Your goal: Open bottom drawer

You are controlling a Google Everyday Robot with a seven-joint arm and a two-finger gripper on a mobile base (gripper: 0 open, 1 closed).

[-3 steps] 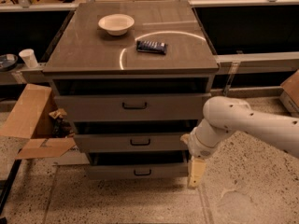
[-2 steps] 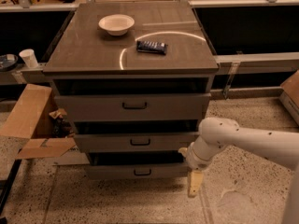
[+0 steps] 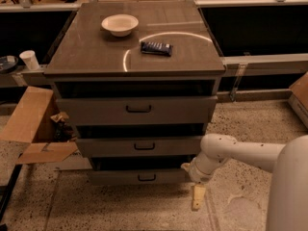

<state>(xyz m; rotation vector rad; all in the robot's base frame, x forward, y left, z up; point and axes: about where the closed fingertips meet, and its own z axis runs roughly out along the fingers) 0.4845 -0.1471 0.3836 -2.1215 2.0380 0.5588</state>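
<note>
The bottom drawer (image 3: 120,177) is the lowest grey front of the cabinet, with a small black bar handle (image 3: 147,177). It sits slightly out from the cabinet body, as do the middle drawer (image 3: 144,147) and the top drawer (image 3: 137,109). My white arm (image 3: 240,153) reaches in from the right. My gripper (image 3: 197,196) hangs pointing down near the floor, just right of the bottom drawer's right end and well right of its handle. It holds nothing that I can see.
A white bowl (image 3: 120,24) and a dark blue packet (image 3: 156,47) lie on the cabinet top (image 3: 96,52). An open cardboard box (image 3: 33,126) stands left of the cabinet, with a paper cup (image 3: 30,59) behind it. Another box (image 3: 301,97) is at the right edge.
My arm has drawn in to the left and lower, bringing the gripper closer to the right end of the bottom drawer. The drawers have not moved.
</note>
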